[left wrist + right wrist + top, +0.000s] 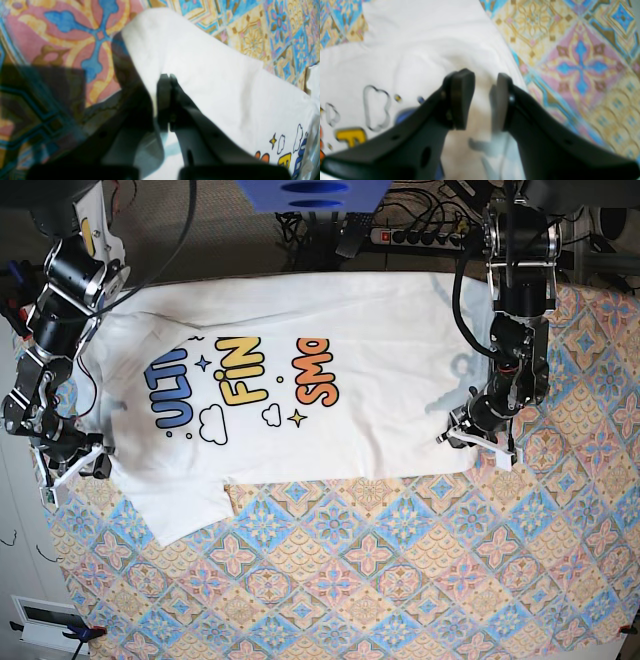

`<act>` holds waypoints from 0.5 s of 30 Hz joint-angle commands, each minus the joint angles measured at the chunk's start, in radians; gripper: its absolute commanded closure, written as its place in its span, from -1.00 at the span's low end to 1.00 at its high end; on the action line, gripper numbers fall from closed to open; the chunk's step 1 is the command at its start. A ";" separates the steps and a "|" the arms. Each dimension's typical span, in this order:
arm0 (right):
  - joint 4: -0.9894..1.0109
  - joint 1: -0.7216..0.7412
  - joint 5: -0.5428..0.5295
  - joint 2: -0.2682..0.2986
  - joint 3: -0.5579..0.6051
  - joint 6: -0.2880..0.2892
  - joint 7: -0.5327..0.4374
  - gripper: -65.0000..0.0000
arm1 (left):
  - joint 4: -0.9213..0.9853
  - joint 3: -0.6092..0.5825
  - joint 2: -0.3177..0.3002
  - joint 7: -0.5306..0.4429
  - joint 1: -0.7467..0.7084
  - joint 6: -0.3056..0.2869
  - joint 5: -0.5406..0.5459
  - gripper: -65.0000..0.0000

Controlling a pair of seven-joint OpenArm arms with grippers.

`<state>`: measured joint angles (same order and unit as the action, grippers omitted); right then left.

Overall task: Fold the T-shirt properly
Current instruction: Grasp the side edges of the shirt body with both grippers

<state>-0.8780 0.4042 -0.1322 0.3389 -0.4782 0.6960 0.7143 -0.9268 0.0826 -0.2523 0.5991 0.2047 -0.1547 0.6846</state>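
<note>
The white T-shirt [380, 425] lies spread print-up on the patterned cloth, with blue, yellow and orange letters across its chest. At its right-hand lower corner in the base view, my left gripper [478, 440] sits at the edge. In the left wrist view its jaws [166, 76] are pressed together on the shirt's white edge [212, 75], which is slightly raised over its shadow. My right gripper [75, 468] is at the shirt's left end. In the right wrist view it [480, 100] stands open over white fabric [420, 50], near a cloud outline and a yellow letter.
A colourful tiled tablecloth [400, 580] covers the table in front of the shirt. A power strip and cables [420, 230] lie behind the table's far edge, beside a blue object [310, 195]. The table's left edge [40, 510] runs close to my right gripper.
</note>
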 commanded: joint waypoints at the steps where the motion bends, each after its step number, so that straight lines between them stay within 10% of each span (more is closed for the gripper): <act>1: 0.029 0.049 0.003 0.022 -0.001 0.002 -0.038 0.41 | -0.013 -0.001 -0.017 0.006 0.022 -0.003 -0.001 1.00; 15: 0.382 0.177 0.265 0.050 0.097 0.002 -0.396 0.38 | -0.199 0.003 -0.051 0.008 -0.100 -0.003 -0.001 1.00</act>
<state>-0.4835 0.5594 0.1482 0.3607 -0.3767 0.6971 0.3279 -1.1088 0.0807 -0.2913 0.6209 0.0914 -0.1520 0.6735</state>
